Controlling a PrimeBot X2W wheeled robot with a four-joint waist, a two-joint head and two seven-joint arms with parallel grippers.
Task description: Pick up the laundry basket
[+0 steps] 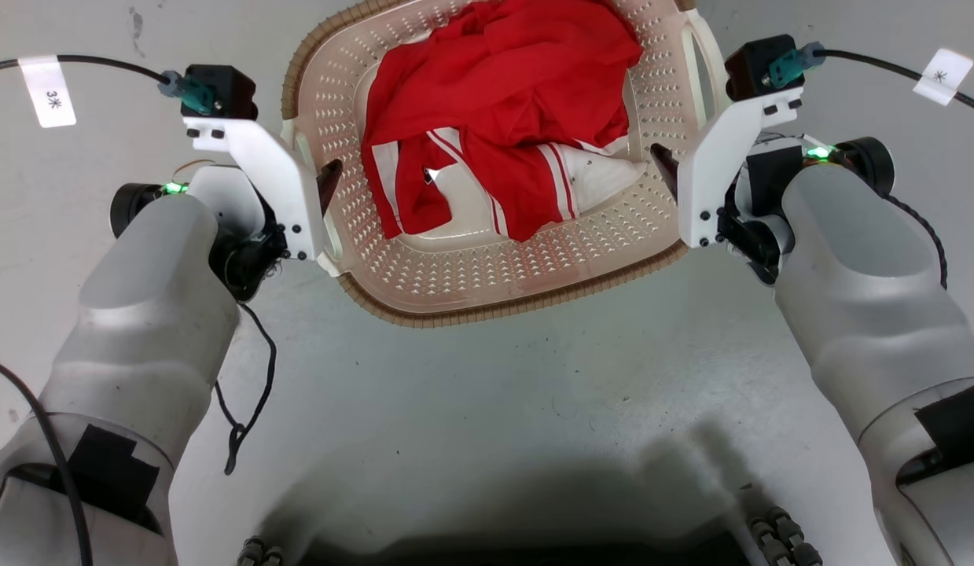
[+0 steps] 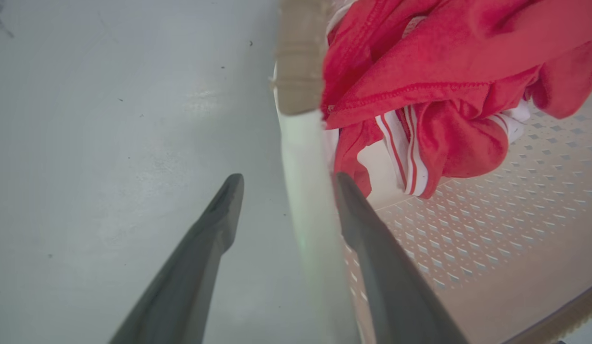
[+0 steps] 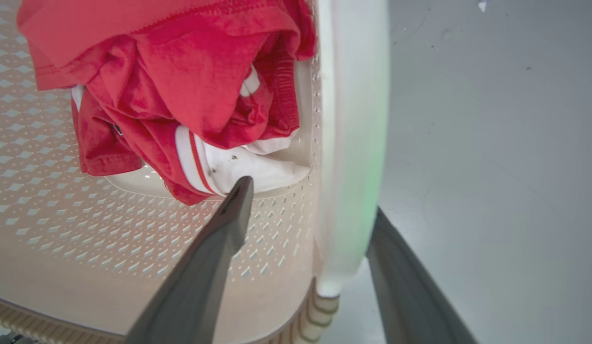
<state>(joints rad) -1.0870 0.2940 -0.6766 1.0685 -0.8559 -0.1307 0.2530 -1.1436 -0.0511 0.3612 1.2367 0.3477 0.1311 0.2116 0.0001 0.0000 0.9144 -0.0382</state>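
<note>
Grey floor (image 1: 487,409) under laundry basket (image 1: 487,267)

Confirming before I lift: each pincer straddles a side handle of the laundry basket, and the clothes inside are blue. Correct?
Not quite: the clothes are red with white stripes, not blue, as the head view shows. The rest stands for the left pincer and right pincer on the laundry basket.
</note>
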